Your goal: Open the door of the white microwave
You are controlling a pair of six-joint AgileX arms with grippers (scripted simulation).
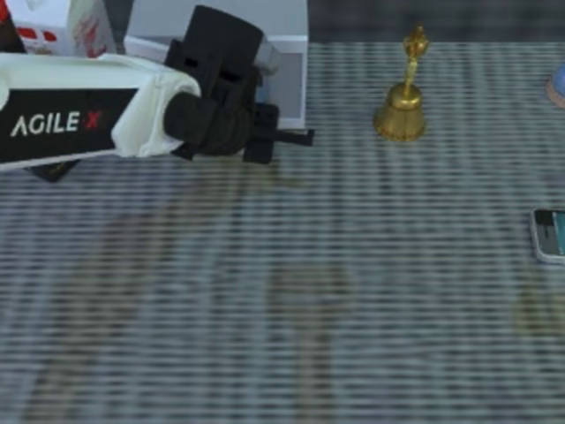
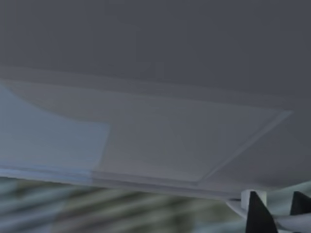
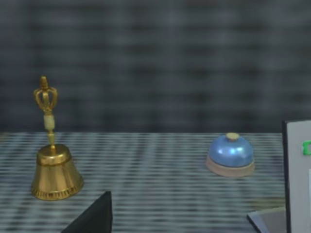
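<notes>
L gripper point(image 1: 281, 137) is at the white microwave point(image 1: 287, 53) door point(image 2: 160, 141); can't tell its grip. Pull slow, swing out.

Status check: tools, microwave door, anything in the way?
Left tool at the white microwave front. Right arm out of top view. Door fills left wrist view; open or shut unclear. Gold bell stands apart.

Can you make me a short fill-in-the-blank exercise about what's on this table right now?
1. The left gripper is at the front of the white ____.
2. The hand bell standing to the right of the white microwave is ____ in colour.
3. The dome of the call bell is ____.
4. The carton at the table's back left has ____ print.

Missing words: microwave; gold; blue; red
</notes>
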